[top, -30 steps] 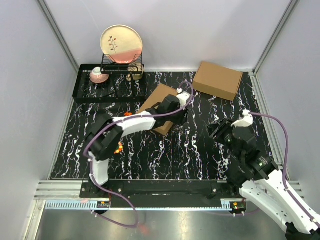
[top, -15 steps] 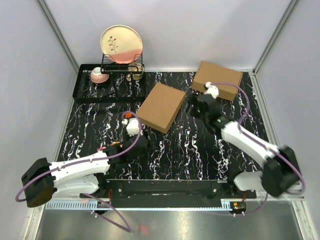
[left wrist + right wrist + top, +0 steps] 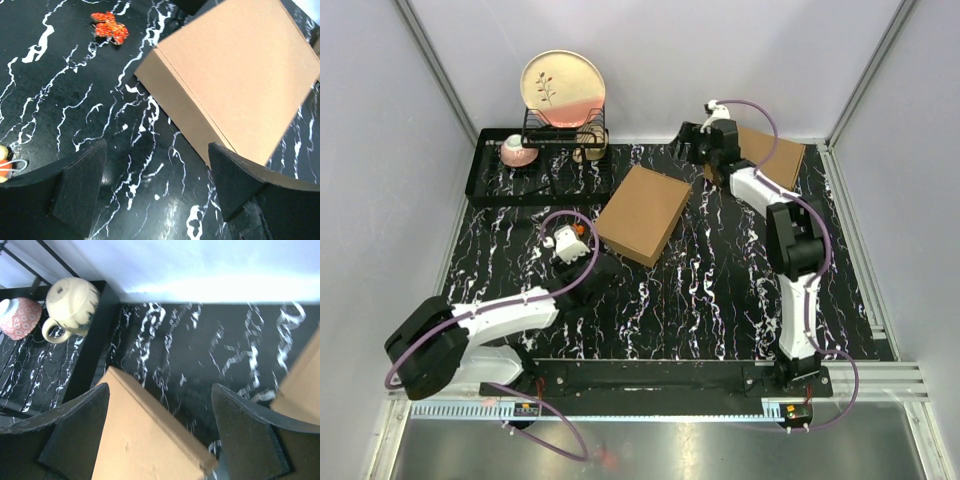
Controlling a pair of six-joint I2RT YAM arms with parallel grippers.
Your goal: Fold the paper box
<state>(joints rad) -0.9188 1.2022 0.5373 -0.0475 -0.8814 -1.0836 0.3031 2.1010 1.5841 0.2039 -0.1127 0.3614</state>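
The left gripper [image 3: 157, 150] hangs low over the black marbled table [image 3: 720, 290] with its jaws spread wide and nothing between them, just short of the near-left corner of the paper box [image 3: 643, 213]; its arm lies stretched along the table's near left side. At the far left stands a black dish rack [image 3: 490, 185] holding an upright cream and pink plate [image 3: 563, 88], a pink bowl [image 3: 17, 317] and a cream mug [image 3: 70, 305]; a small orange-red scrap [image 3: 110, 27] lies on the table just left of the box. The paper box sits mid-table, made up and closed, turned at an angle to the table edges. The right gripper [image 3: 160, 390] is above the box's far corner, near the back wall, jaws apart and empty; a second brown box [image 3: 778, 158] rests at the far right, partly hidden by the right arm.
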